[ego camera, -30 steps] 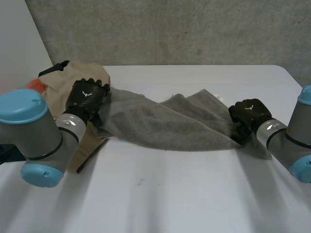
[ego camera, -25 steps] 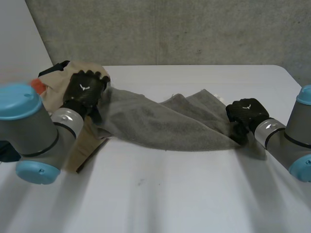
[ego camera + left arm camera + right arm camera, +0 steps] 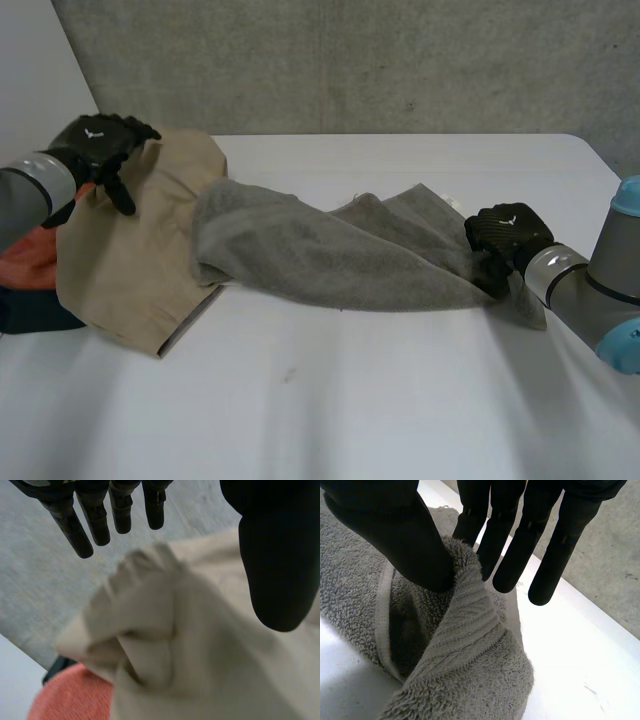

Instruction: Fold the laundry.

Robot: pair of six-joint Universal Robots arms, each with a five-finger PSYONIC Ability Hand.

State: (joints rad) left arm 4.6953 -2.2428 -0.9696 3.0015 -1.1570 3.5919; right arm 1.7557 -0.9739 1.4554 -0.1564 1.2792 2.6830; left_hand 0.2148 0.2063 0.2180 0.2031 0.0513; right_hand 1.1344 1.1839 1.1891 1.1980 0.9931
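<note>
A grey towel lies rumpled across the middle of the white table, its long axis running side to side between the two arms. The right hand pinches the towel's right-end corner, thumb pressing a fold of cloth against straight fingers. The left hand hovers over the far corner of a beige garment, fingers straight and spread from the thumb, holding nothing. The towel's free left end rests against the beige garment's edge, inward of the left hand and nearer the robot, well apart from its fingertips. A fold likely depends on the left hand reaching that end, as it is the nearer one.
</note>
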